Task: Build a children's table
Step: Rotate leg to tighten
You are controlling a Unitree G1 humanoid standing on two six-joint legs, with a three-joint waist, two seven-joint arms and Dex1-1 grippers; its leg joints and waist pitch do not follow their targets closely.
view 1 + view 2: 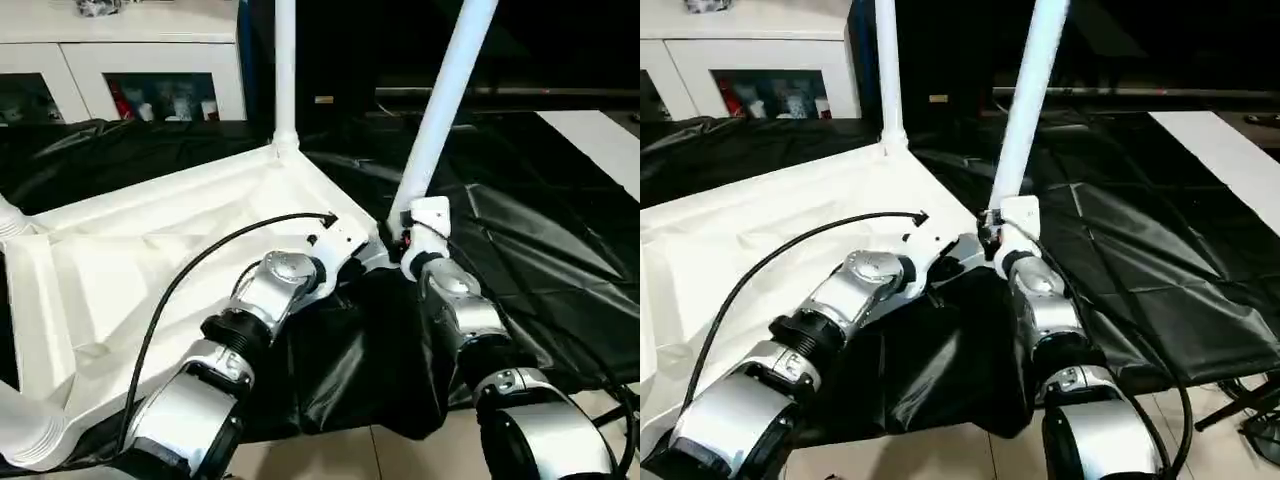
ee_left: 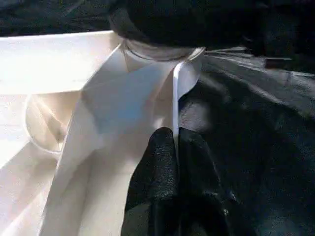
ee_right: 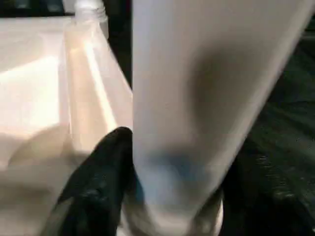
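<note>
The white tabletop (image 1: 150, 260) lies underside up on the black cloth. One white leg (image 1: 285, 70) stands upright in the far corner socket. A second leg (image 1: 440, 110) leans to the right at the near right corner (image 2: 147, 54), with my right gripper (image 1: 402, 238) shut around its lower end; one black finger (image 3: 103, 167) presses against the tube. Beside it, my left gripper (image 2: 174, 142) is shut on the tabletop's thin rim just short of that corner. Flared leg ends show at the left corners (image 1: 20, 430).
Black cloth (image 1: 540, 250) covers the work table and hangs over its near edge down to the tiled floor (image 1: 400, 455). A white cabinet (image 1: 150, 60) with glass doors stands behind on the left. A white board (image 1: 600, 130) lies at the far right.
</note>
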